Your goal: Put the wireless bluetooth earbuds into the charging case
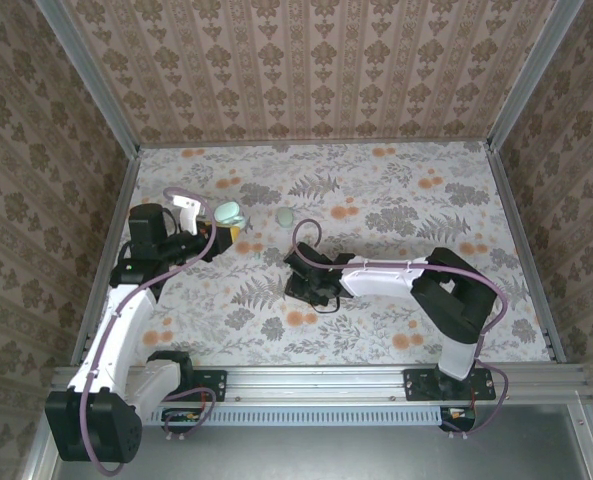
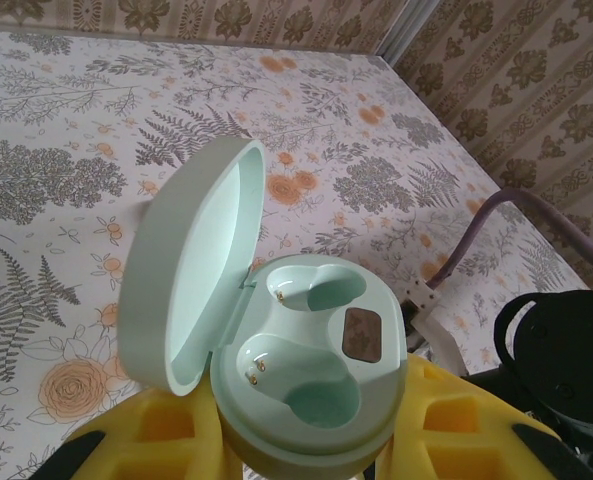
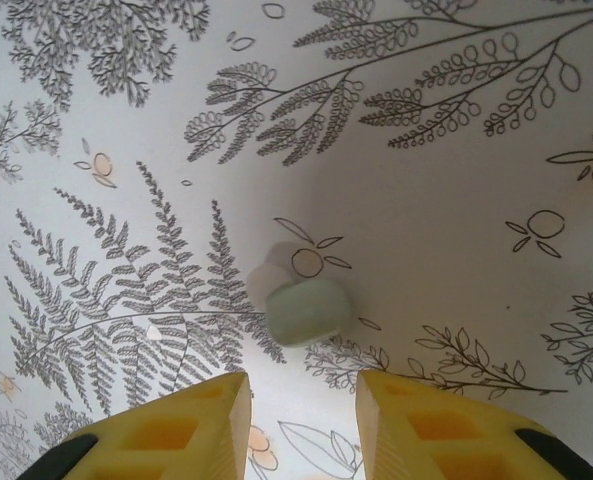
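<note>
My left gripper [image 2: 306, 445] is squeezed tight on the mint green case [image 2: 306, 340], with a yellow finger [image 2: 156, 430] pressed on each side. The lid [image 2: 191, 270] of the case stands open. My right gripper [image 3: 301, 405] is a little open and holds nothing. It hangs over the flowery table [image 3: 476, 200]. 1 small green earbud [image 3: 301, 305] lies on the table just past its fingertips, not touching them. A 2nd earbud [image 1: 285, 215] lies on the table near the case.

In the top view's upper left, the charging case [image 1: 229, 213] sits just left of an earbud [image 1: 285, 216] on the table [image 1: 426, 200].
</note>
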Controlling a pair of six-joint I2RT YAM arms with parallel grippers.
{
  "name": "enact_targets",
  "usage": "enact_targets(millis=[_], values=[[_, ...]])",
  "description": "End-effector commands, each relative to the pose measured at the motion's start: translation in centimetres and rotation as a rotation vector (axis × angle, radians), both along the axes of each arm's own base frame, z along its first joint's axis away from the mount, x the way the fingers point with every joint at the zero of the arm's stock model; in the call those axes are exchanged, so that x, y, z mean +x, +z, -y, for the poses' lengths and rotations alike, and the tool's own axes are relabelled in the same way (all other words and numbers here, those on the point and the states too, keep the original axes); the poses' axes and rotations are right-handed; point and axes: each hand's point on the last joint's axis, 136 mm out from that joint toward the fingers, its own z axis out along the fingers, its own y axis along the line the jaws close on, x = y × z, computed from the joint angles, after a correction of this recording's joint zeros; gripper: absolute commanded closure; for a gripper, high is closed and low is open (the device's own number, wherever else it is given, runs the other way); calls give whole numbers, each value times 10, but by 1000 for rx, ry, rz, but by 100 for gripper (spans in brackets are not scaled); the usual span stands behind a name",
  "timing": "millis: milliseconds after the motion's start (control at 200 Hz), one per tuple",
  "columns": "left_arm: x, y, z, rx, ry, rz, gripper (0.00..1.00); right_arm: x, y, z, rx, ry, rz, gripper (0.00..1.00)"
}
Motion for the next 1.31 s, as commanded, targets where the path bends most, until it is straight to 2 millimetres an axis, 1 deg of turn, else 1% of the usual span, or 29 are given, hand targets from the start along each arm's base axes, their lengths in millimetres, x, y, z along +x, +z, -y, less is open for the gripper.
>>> enact_targets(millis=[0, 160, 225, 355, 715, 1120, 1300], values=[[-3, 3, 5, -12, -32, 18, 100, 1, -9, -5, 38, -40, -26, 66], [-3, 2, 5, -8, -33, 18, 100, 6, -14, -4, 41, -65, -25, 68], [-3, 2, 5, -7, -33, 17, 100, 9, -17, 1, 50, -94, -24, 69], [-3, 1, 5, -5, -34, 18, 100, 15, -17, 8, 50, -122, -15, 70], [-2, 0, 6, -5, -42, 13, 100, 24, -18, 10, 36, -132, -3, 73], [-2, -1, 7, -3, -46, 10, 100, 38, -7, 14, 5, -126, 30, 73], [-3, -1, 7, -3, -49, 11, 100, 40, -14, 13, -3, -120, 17, 73]])
